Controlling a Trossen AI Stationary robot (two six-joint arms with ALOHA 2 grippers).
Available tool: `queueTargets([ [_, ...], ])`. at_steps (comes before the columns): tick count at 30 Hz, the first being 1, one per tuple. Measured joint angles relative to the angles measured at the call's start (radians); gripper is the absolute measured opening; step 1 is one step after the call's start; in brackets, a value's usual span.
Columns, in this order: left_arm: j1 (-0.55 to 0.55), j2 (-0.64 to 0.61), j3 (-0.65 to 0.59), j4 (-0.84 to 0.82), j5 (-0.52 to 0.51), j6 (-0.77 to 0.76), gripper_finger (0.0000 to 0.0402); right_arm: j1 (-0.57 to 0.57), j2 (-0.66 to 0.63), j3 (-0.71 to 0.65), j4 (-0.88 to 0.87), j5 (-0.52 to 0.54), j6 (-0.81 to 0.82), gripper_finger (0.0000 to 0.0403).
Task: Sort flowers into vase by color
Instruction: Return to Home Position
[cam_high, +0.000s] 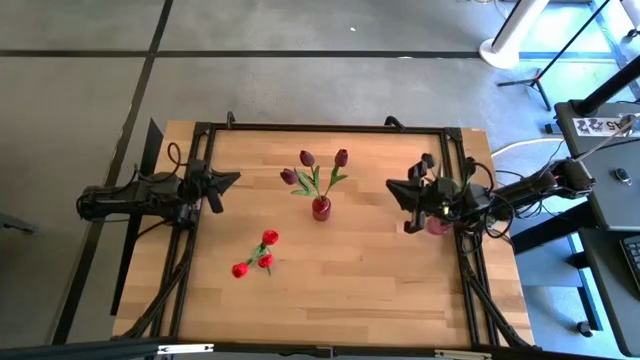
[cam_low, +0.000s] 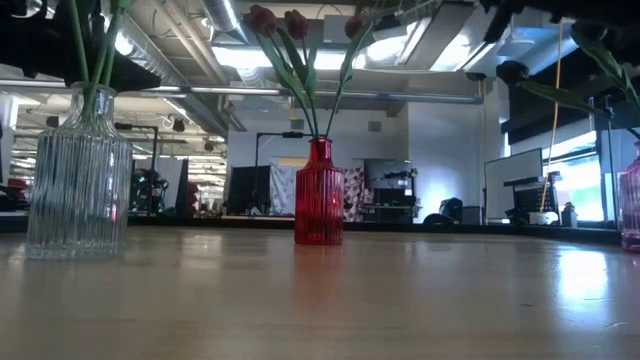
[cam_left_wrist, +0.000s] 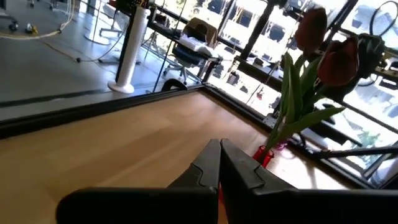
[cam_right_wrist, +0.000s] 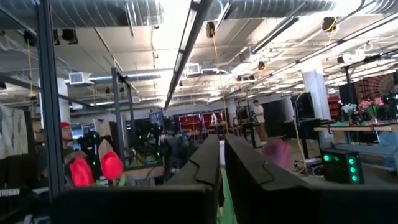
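A red vase (cam_high: 320, 208) stands mid-table with three maroon tulips (cam_high: 307, 159) in it; it also shows in the low view (cam_low: 319, 195). A clear ribbed vase (cam_low: 80, 180) holds three red tulips (cam_high: 263, 252) near the front left. A pink vase (cam_high: 437, 226) stands at the right, under my right arm. My right gripper (cam_high: 406, 206) hangs above the table beside the pink vase, shut on a green flower stem whose head I cannot see. My left gripper (cam_high: 228, 181) is shut and empty at the left, pointing at the red vase. My right gripper pinches a green stem (cam_right_wrist: 222, 200) between its two fingers, which lie level and point toward the table's left. The fingers hide most of the contact. In the low view a green stem and leaf (cam_low: 562, 96) slant high above the table, clear of it, near the pink vase (cam_low: 632, 205).
A black frame (cam_high: 330, 128) runs round the wooden table. Cables lie along both side edges. Bare wood shows in the front right part (cam_high: 380, 280) and between the left gripper and the red vase.
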Motion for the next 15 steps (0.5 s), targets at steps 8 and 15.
queueTargets([
  [8,0.0,-0.001,0.0,-0.037,0.058,0.028,0.0,0.0,-0.043,-0.087,0.003,0.0,0.054,0.0028],
  [15,0.0,-0.001,0.0,-0.058,0.078,0.151,0.0,0.0,-0.135,-0.169,0.0,0.009,0.081,0.0028],
])
